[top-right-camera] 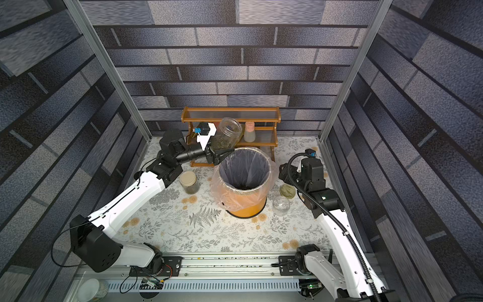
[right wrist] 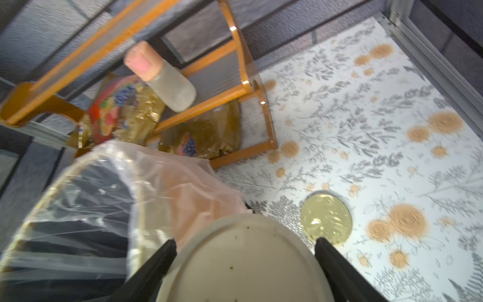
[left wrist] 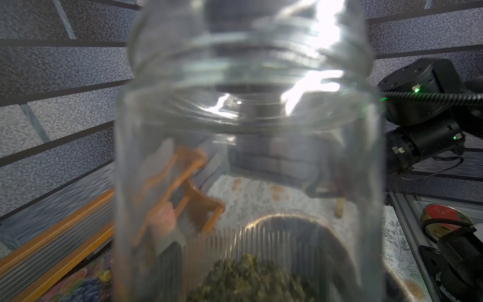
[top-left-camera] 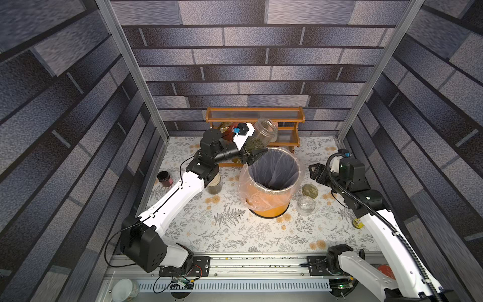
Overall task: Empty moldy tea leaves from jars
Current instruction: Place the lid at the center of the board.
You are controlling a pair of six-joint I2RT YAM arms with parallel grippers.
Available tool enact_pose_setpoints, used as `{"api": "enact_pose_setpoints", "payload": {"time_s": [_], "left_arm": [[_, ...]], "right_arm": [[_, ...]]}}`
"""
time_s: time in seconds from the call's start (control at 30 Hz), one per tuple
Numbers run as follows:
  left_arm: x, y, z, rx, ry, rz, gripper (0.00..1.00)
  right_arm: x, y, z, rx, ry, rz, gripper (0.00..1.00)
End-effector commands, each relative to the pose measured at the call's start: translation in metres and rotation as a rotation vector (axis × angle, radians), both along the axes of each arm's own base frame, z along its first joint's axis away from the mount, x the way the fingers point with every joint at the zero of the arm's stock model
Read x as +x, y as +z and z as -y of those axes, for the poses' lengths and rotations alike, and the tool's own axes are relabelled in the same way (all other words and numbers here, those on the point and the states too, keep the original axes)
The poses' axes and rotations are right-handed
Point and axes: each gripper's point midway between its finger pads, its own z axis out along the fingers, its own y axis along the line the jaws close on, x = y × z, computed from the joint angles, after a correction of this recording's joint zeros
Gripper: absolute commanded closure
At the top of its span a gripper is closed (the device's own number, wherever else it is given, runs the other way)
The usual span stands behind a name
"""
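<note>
My left gripper (top-left-camera: 254, 154) (top-right-camera: 222, 154) is shut on an open glass jar (top-left-camera: 263, 134) (top-right-camera: 228, 132) at the orange bin's (top-left-camera: 271, 208) (top-right-camera: 247, 209) far left rim. The jar is tilted, mouth up and away. Tea leaves (top-left-camera: 251, 145) (left wrist: 251, 277) lie at its lower end. The glass (left wrist: 248, 157) fills the left wrist view. My right gripper (top-left-camera: 316, 172) (right wrist: 244, 251), right of the bin, is shut on a cream lid (right wrist: 243, 266). A lidded jar (top-right-camera: 189, 182) with leaves stands under the left arm. An empty jar (top-left-camera: 305, 205) stands right of the bin.
A clear liner (top-left-camera: 274, 167) covers the bin. A wooden rack (top-left-camera: 254, 115) (right wrist: 235, 86) with a pink-capped bottle (right wrist: 162, 78) stands at the back. A loose gold-coloured lid (top-left-camera: 310, 191) (right wrist: 325, 218) lies near the empty jar. A dark jar (top-left-camera: 164, 179) stands far left, a yellow bottle (top-left-camera: 357, 223) right.
</note>
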Motion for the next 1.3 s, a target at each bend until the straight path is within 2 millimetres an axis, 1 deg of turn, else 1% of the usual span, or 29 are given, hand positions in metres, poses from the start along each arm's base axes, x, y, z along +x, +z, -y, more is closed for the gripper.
{"api": "enact_pose_setpoints", "payload": {"time_s": [0.0,0.07,0.17,0.3,0.37,0.63,0.7,0.83,0.97,1.03,1.17,1.27], "left_arm": [[-0.022,0.034,-0.005,-0.036,0.006,0.13,0.67],[-0.028,0.037,-0.002,-0.033,0.004,0.14,0.67],[-0.036,0.042,0.0,-0.03,0.007,0.153,0.67],[-0.042,0.042,0.002,-0.021,0.013,0.153,0.67],[-0.044,0.042,0.002,-0.015,0.019,0.153,0.67],[-0.052,0.035,0.001,0.025,0.047,0.144,0.66],[-0.052,0.033,0.0,0.033,0.058,0.14,0.66],[-0.051,0.028,-0.003,0.051,0.075,0.13,0.66],[-0.05,0.024,-0.005,0.065,0.087,0.123,0.66],[-0.05,0.023,-0.005,0.071,0.09,0.121,0.66],[-0.049,0.02,-0.005,0.079,0.093,0.114,0.66],[-0.049,0.018,-0.005,0.083,0.092,0.112,0.66]], "right_arm": [[0.016,-0.018,0.015,-0.013,-0.114,0.022,0.42],[0.022,-0.04,0.018,-0.022,-0.139,0.008,0.42],[0.034,-0.063,0.023,-0.059,-0.168,0.008,0.41],[0.055,-0.08,0.026,-0.1,-0.185,0.005,0.41],[0.066,-0.092,0.027,-0.11,-0.196,-0.018,0.41],[0.103,-0.138,0.051,-0.168,-0.286,-0.118,0.38],[0.113,-0.145,0.053,-0.173,-0.291,-0.134,0.37],[0.131,-0.162,0.05,-0.173,-0.273,-0.177,0.34],[0.14,-0.178,0.045,-0.16,-0.269,-0.221,0.32],[0.142,-0.184,0.045,-0.161,-0.272,-0.242,0.27],[0.143,-0.191,0.048,-0.181,-0.283,-0.272,0.14],[0.142,-0.193,0.048,-0.183,-0.282,-0.277,0.09]]}}
